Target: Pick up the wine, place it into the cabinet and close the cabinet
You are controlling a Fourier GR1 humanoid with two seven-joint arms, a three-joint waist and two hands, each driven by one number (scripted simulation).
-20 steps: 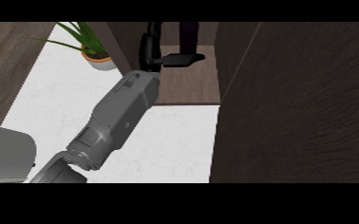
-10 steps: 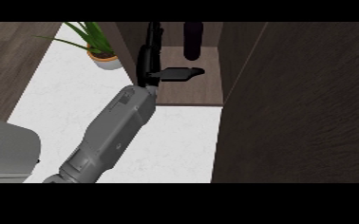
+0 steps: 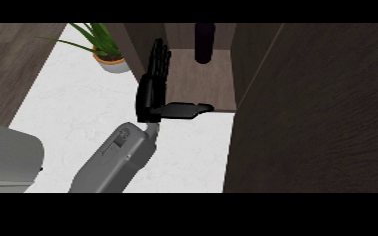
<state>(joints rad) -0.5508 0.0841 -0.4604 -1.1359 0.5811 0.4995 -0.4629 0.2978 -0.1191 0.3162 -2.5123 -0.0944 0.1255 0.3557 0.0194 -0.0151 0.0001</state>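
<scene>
wine bottle stands in the open cabinet, hand released

the wine [image 3: 204, 42], a dark bottle, stands upright on the brown shelf floor of the cabinet [image 3: 193, 82], toward the back of the compartment. nothing touches it. the one hand in view [image 3: 153, 87] is at the front left edge of the compartment, well short of the bottle; which arm it belongs to cannot be told for sure. its fingers [image 3: 157, 60] are straight and point toward the back along the cabinet's left wall, and the thumb [image 3: 188, 110] sticks out sideways across the front lip of the shelf. it holds nothing. the cabinet door [image 3: 310, 110] stands open, a large dark panel filling the right side. a potted plant [image 3: 107, 55] sits on the white counter [image 3: 81, 105] to the left of the cabinet.
</scene>
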